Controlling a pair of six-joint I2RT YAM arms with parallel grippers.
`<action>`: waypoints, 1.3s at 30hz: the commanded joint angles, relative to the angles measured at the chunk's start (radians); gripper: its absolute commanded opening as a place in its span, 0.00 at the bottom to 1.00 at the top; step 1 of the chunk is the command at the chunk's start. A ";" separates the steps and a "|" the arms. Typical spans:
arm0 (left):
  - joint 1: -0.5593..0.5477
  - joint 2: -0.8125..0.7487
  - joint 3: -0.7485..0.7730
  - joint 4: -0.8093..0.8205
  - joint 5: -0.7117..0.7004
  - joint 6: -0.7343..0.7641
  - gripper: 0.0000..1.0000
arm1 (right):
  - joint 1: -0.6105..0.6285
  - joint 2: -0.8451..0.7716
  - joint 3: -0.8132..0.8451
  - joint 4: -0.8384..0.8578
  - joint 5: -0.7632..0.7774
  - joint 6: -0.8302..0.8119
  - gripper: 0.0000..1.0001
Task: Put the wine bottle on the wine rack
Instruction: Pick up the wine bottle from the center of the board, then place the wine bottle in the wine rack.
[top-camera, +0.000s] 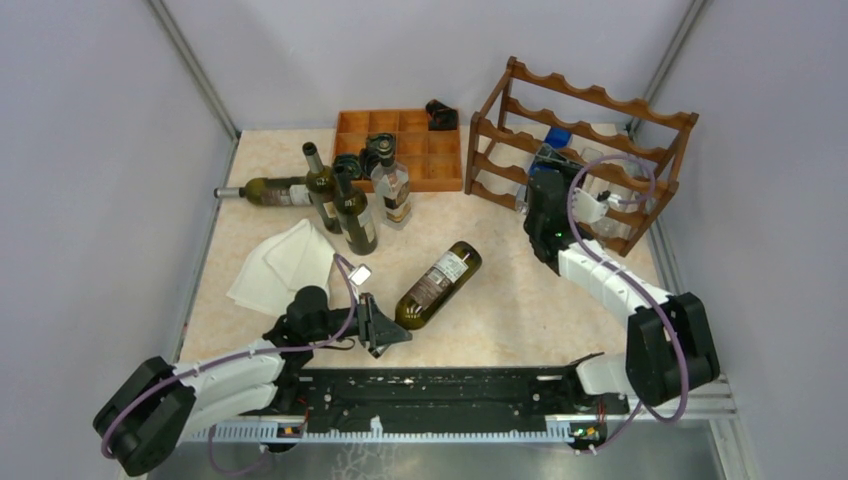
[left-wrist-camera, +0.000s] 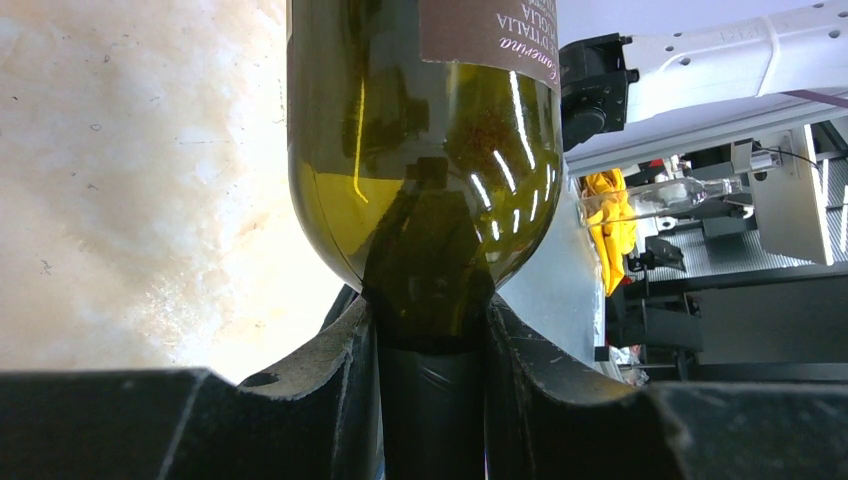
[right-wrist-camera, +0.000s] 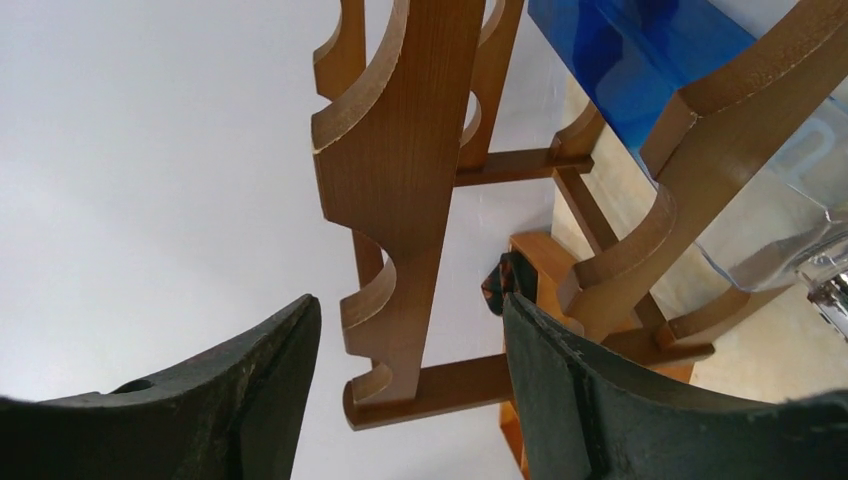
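Five bottles on beige marbled surface: three upright bottles upper left, two lying. Centre frame lies the wine bottle, neck clamped in left hand. One wine rack, upper right; right hand at it, fingers apart. Grey walls

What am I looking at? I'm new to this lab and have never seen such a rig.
Two robot arms are bolted to a table, each ending in a two-finger gripper. The wide picture looks down from above; the other two come from cameras on the wrists. The left gripper is shut on the neck of a lying wine bottle. The right gripper stands open around a rail of the wooden wine rack. Also there: more bottles, a tray, white cloths.
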 joint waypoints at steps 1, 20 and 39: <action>0.005 -0.037 0.016 0.133 0.002 0.021 0.00 | 0.007 0.063 0.081 0.050 0.105 0.008 0.65; 0.005 -0.050 0.024 0.088 -0.008 0.045 0.00 | -0.025 0.196 0.144 0.128 0.114 -0.014 0.25; 0.005 0.017 0.049 0.142 -0.009 0.037 0.00 | 0.014 -0.137 -0.125 0.168 0.071 -0.047 0.04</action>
